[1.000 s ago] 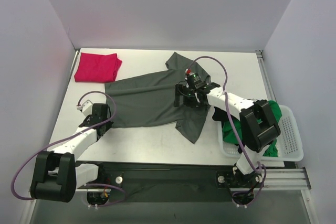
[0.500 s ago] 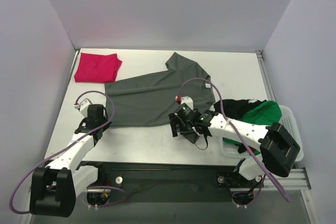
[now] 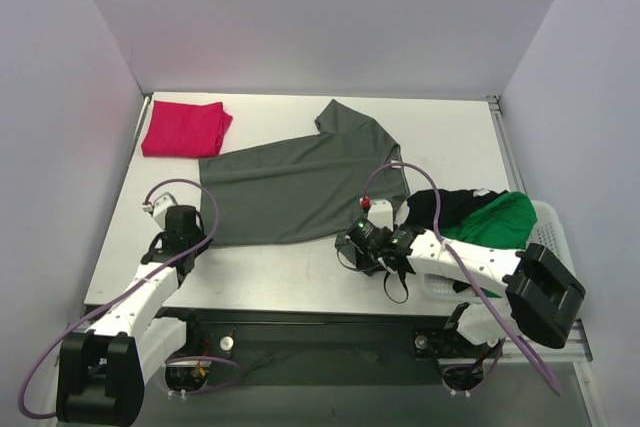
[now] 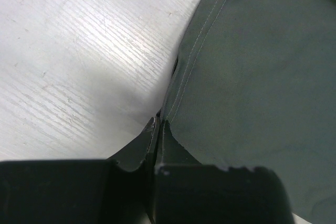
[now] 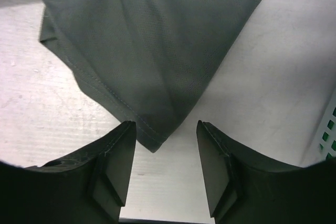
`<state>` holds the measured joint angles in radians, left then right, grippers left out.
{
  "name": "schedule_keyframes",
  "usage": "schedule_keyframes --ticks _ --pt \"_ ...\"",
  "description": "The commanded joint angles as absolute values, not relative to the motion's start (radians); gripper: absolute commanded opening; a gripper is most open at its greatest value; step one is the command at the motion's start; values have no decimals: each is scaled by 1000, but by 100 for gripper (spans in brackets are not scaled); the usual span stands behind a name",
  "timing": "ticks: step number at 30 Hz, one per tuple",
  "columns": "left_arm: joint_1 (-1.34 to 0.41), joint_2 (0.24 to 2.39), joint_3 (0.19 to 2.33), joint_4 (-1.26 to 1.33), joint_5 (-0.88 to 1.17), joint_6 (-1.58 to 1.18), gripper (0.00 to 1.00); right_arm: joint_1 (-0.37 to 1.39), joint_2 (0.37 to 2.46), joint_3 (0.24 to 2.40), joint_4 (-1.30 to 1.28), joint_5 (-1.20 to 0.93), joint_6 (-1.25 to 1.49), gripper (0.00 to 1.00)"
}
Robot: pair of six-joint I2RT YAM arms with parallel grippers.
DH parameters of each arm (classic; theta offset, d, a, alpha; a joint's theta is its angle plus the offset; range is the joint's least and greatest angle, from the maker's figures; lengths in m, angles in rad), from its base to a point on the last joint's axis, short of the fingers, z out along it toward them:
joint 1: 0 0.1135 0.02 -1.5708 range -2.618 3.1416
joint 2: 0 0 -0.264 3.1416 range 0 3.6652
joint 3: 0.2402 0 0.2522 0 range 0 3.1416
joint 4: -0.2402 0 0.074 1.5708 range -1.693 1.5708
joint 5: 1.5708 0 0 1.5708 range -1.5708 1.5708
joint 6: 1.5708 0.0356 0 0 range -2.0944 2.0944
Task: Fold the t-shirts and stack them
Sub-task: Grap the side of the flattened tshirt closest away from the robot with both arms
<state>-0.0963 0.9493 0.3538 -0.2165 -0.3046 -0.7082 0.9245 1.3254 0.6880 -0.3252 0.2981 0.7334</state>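
Top external view: the grey shirt lies spread flat across the middle of the table, collar end toward 1 o'clock and hem toward 8 o'clock. The red shirt sits folded in the table's 10 o'clock corner, well apart from the grey one. At 4 o'clock stands the basket, with the black shirt draped over its far-left rim and the green shirt bunched beside it, partly inside.

The left gripper rests at the grey shirt's 8 o'clock corner. In the left wrist view its fingers are pressed together, pinching the stitched hem edge of the cloth right at the tips; the shirt fills the 3 o'clock side and bare table the 9 o'clock side.

The right gripper is low at the shirt's 5 o'clock edge, just beside the basket. In the right wrist view its fingers stand spread, and the pointed tip of the sleeve lies flat on the table between them, touching neither.
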Motion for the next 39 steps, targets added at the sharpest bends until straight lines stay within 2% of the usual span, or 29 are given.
schedule_keyframes --ticks 1,10,19,24,26,27,39 --pt "-91 948 357 -167 -285 -690 0 928 1382 707 -364 353 764 50" --pt "-91 951 360 -169 -281 -695 0 933 1411 681 -365 322 785 41" --pt "-92 891 377 -232 -308 -701 0 940 1365 638 -371 301 808 25" --pt "-87 850 402 -275 -310 -700 0 953 1344 604 -385 290 831 12" --pt "-86 830 405 -298 -308 -703 0 960 1327 595 -394 290 850 2" --pt "-86 824 403 -302 -305 -704 0 971 1316 591 -403 290 853 0" --pt "-87 606 377 -448 -362 -776 0 1087 1210 606 -548 342 949 0"
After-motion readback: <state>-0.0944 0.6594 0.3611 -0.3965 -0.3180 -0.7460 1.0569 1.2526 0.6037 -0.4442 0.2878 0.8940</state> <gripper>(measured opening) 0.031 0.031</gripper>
